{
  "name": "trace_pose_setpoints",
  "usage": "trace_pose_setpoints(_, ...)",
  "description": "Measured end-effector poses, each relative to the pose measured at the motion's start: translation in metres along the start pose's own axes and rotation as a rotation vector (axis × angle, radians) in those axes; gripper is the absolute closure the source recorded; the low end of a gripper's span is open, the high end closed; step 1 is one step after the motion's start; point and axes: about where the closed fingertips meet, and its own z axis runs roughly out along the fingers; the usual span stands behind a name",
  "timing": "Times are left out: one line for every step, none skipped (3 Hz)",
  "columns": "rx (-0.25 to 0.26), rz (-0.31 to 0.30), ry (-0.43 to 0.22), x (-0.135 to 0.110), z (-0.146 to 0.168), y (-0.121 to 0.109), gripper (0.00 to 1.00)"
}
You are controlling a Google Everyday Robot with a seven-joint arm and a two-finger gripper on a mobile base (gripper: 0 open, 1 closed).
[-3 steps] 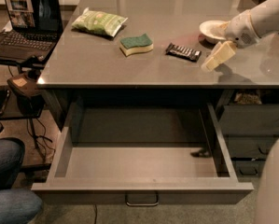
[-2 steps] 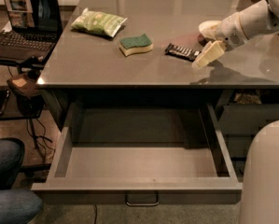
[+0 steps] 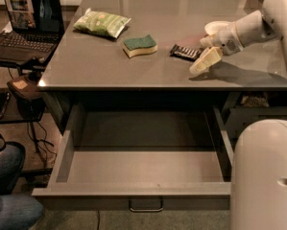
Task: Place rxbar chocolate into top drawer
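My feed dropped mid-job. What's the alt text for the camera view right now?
The robot's gripper is low over the grey table, just right of the rxbar chocolate, which lies flat on the tabletop. Below, the top drawer is pulled open, showing a bare grey interior. A green-and-yellow sponge and a green chip bag lie further left.

A grey table [image 3: 157, 13] fills the upper frame under soft light. An open laptop [image 3: 30, 28] sits on a dark stand [image 3: 0, 64], upper left. The gripper [image 3: 205, 61] hangs over the table, upper right.

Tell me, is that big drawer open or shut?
Open: the drawer is pulled out, its grey floor showing. The gripper is beside the snack bar.
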Motion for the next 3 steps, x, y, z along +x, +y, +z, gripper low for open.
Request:
trace_pose_setpoints(0.003,0.000,-0.004,-0.0003,0.0005,-0.0018,0.00)
trace_pose_setpoints(0.003,0.000,-0.004,-0.0003,0.0006,-0.0018,0.19)
trace_pose_setpoints(0.003,0.000,-0.004,-0.0003,0.0006,-0.0018,0.42)
